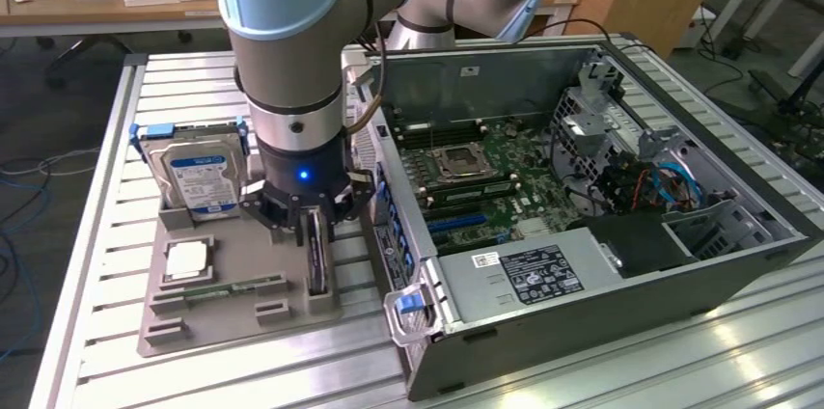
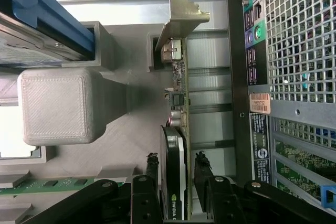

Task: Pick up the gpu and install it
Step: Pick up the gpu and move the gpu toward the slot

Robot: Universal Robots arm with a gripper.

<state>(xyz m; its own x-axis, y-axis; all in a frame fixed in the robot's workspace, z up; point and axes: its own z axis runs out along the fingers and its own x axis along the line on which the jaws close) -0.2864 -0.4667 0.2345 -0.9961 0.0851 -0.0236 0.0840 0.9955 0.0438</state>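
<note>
Right then, the gripper (image 1: 315,219) (image 2: 177,160) hung low over the gray tray (image 1: 219,324). Its two fingers (image 2: 152,170) were spread apart, one on each side of the gpu (image 1: 315,257) (image 2: 176,187), and they were not squeezing it. The gpu stood on its thin edge in a slot of the tray, just beside the open computer case (image 1: 582,279). Its silver bracket (image 2: 184,17) stuck out at one end. A hard drive (image 1: 200,177) stood in the tray nearby.

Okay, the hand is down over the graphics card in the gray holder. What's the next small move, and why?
Probably close the hand on the graphics card. Its fingers stand open on either side of the upright card, with gaps showing, so nothing is gripped yet.
</note>
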